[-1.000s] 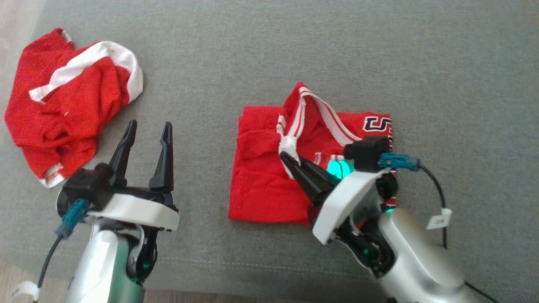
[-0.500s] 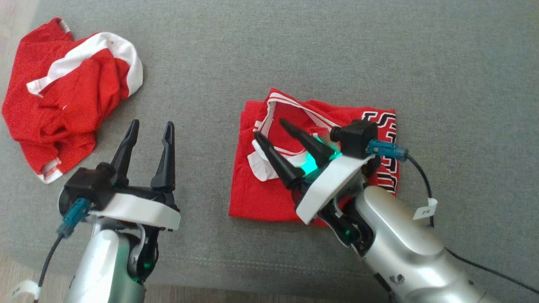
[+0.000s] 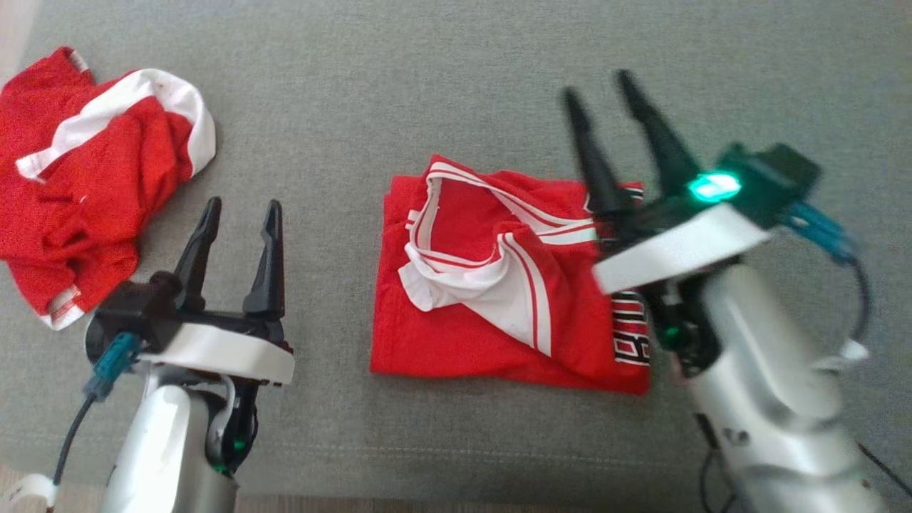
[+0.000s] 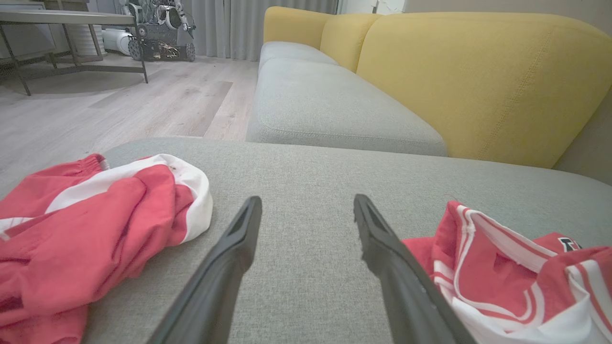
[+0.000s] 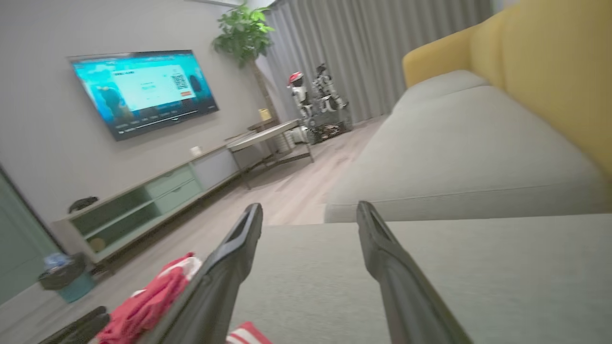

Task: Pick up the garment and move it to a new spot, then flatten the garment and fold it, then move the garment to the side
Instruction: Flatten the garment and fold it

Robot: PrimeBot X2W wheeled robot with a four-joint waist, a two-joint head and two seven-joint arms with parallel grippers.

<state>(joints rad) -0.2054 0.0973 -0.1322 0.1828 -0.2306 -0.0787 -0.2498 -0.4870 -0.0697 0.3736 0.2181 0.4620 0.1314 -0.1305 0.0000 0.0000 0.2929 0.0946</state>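
Right pincer (image 3: 597, 85) and left pincer (image 3: 242, 206) both spread wide and empty beside the folded jersey (image 3: 463, 342).
The right one hangs over the jersey's right edge and the left one waits just off its left side, neither touching cloth. I'd say the shift aside comes next: pinch through every layer at opposite edges, then lift level and go slowly, or the fold will spill. The jersey lies mid-way along the grey sofa seat (image 3: 427, 85). It is a rough red rectangle with a white-striped neckband flopped loose on top and black lettering down its right side. Another red garment (image 3: 85, 185) lies crumpled well to the left.
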